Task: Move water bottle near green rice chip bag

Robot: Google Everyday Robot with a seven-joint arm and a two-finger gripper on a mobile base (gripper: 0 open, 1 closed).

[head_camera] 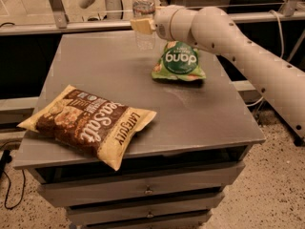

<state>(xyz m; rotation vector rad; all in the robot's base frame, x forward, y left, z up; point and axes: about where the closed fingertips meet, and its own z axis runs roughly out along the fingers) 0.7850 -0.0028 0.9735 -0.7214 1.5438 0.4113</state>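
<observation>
We note the gripper (143, 25) at the far edge of the table (95, 70), a little right of its middle. Its fingers are closed onto the water bottle (143, 7): one flat, tan pad (138, 25) lies across the front of the bottle's middle, and the other finger is hidden behind. The grip sits at mid-height, with the neck above it and the ribbed lower body below.

The water bottle stands upright. It is slim, clear plastic with a white cap and a pale band below the neck. We cannot tell whether its base rests on the table or hangs just above it.

The arm (228, 37) is smooth, cream-white and tubular with rounded joints, and it reaches in from the right.

The green rice chip bag (178, 61) lies flat on the table just right of the bottle and nearer to us, close to it but apart. It is glossy and crinkled, with a dark green circle bearing white "dang" lettering upside down to us, and a pinkish-orange lower edge.

The brown-and-yellow chip bag (90, 123) is larger and puffed like a pillow. It lies at the near left corner, well apart from both.

The table top is matte grey metal with drawers (147, 190) beneath.
</observation>
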